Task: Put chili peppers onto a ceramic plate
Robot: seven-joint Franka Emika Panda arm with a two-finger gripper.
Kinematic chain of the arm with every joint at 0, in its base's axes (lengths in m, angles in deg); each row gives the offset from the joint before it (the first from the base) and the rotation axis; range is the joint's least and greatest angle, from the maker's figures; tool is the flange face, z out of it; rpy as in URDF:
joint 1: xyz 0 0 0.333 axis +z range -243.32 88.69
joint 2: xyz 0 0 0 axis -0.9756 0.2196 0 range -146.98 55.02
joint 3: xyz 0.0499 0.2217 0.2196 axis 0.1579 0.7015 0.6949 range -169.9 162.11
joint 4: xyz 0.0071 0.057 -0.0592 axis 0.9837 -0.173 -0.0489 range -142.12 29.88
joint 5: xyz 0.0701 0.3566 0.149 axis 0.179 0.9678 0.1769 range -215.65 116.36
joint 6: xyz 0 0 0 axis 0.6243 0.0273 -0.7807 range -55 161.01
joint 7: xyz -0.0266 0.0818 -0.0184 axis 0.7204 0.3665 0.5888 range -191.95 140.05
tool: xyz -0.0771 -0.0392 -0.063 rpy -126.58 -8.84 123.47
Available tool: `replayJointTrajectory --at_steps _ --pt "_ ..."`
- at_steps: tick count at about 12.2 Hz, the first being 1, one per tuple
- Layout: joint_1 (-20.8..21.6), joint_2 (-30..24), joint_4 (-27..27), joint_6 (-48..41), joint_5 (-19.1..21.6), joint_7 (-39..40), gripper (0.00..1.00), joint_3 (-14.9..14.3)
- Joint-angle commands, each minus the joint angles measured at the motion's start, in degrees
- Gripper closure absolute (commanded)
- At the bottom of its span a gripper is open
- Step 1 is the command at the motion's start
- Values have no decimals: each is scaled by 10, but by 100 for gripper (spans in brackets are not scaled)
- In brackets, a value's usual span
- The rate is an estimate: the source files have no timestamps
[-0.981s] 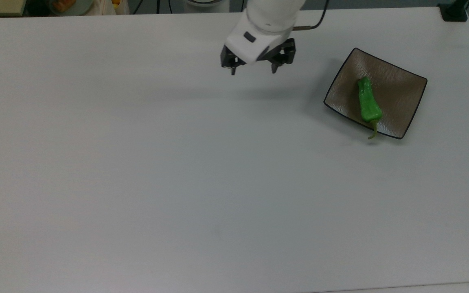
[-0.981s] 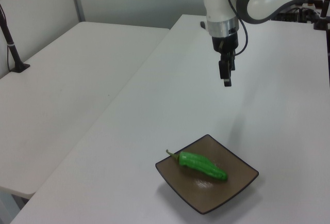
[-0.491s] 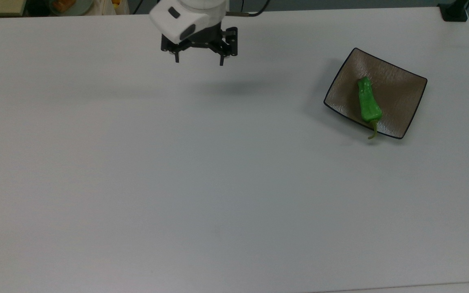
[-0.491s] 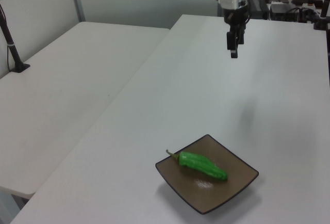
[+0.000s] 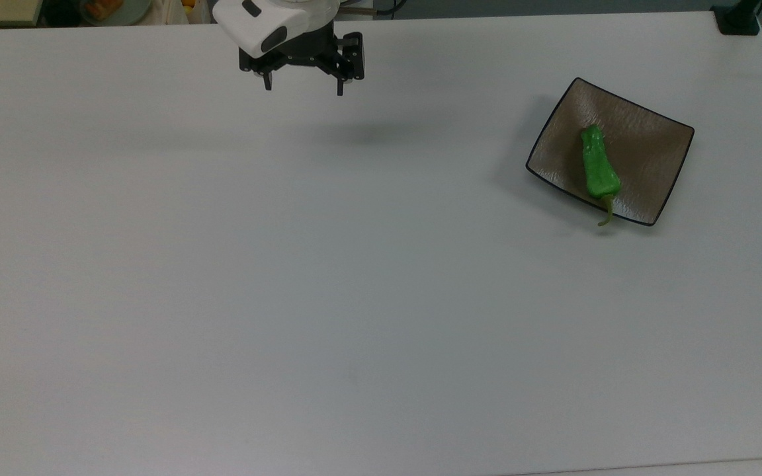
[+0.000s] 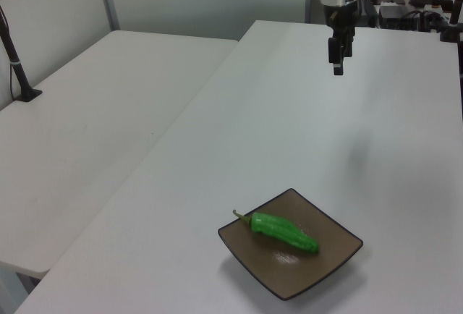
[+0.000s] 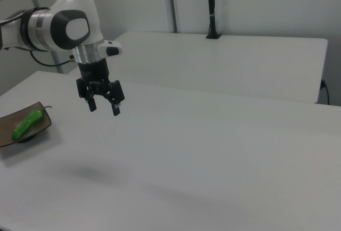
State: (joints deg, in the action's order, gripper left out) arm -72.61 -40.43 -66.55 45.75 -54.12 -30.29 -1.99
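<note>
A bright green chili pepper [image 5: 598,164] lies on the square brownish-grey ceramic plate [image 5: 649,147] at the top view's right; its thin stem curls over the plate's near rim. The left view shows the pepper [image 6: 285,231] across the plate [image 6: 329,249] in the foreground. In the right view the pepper [image 7: 27,124] and plate [image 7: 8,135] sit at the far left edge. My gripper [image 5: 303,87] hangs open and empty above the table, far to the plate's left in the top view. It also appears in the left view as the gripper [image 6: 338,66] and in the right view as the gripper [image 7: 104,108].
The white table [image 5: 328,284] stretches wide around the plate. A second white table [image 6: 94,119] stands alongside, with a black post [image 6: 16,57] on it. Cables and equipment [image 6: 405,10] sit beyond the far edge.
My gripper has travelled left across the top view, away from the plate, and turned somewhat. It stayed open and empty. The pepper and plate have not moved.
</note>
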Motion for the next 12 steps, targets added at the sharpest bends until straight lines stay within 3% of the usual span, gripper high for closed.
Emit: replayJointTrajectory --at_steps 1,4,12 --pt "7 -50 -52 26 18 21 0 -20" --pt "7 -57 -52 27 36 35 0 -37" --pt "11 -63 -51 26 46 45 0 -41"
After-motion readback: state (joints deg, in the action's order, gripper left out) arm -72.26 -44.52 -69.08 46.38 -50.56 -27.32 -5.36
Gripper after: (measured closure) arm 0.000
